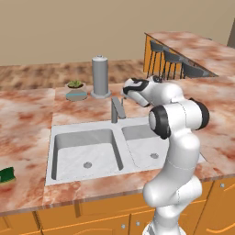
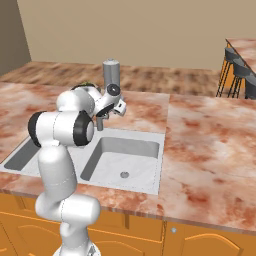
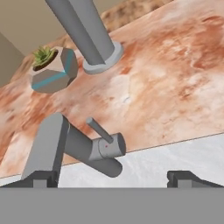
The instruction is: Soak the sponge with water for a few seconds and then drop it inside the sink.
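While poised above the faucet (image 3: pixel 83 151) behind the sink (image 1: pixel 82 133), gripper (image 3: pixel 113 177) stands with jaws wide apart, empty. Sponge (image 1: pixel 7 176) lies on counter (image 1: pixel 23 128), well left of sink.

the sponge (image 1: pixel 6 176) is cut by the left base view's left edge. the arm hides part of the sink's (image 1: pixel 82 133) right basin there, and of its left basin in the right base view. the grey cylinder's (image 3: pixel 85 33) top leaves the hand view.
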Robot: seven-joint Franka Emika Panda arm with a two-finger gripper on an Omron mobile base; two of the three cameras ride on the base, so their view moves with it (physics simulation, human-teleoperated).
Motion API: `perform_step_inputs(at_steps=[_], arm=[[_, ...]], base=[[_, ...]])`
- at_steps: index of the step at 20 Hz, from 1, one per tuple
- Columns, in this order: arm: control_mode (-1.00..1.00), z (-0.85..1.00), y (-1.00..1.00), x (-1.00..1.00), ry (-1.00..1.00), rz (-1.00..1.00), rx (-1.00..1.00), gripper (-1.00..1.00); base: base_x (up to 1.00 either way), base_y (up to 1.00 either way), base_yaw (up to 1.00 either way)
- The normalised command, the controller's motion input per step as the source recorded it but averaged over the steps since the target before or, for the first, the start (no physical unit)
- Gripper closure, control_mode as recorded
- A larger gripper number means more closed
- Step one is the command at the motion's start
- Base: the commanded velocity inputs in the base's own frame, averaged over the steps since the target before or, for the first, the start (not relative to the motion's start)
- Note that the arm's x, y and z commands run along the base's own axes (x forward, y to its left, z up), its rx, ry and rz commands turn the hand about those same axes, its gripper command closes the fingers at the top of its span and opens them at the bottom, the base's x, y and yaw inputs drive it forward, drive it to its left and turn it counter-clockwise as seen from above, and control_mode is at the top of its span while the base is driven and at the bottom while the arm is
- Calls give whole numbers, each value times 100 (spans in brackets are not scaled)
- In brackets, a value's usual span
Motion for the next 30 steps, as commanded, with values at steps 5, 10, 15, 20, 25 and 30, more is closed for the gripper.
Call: perform_step_inputs(at_steps=[5,10,15,20,25,30], arm=[[-100,-14,0,27,0,0,0,-100],[-100,-10,7,25,0,0,0,-100],[-100,0,8,3,0,5,0,-100],[-100,0,0,0,0,9,0,-100],[-100,0,0,1,0,5,0,-100],[-100,-4,0,8,0,0,0,-100]], base=[[0,0,0],[0,0,0],[0,0,0],[0,0,0],[0,0,0],[0,0,0]])
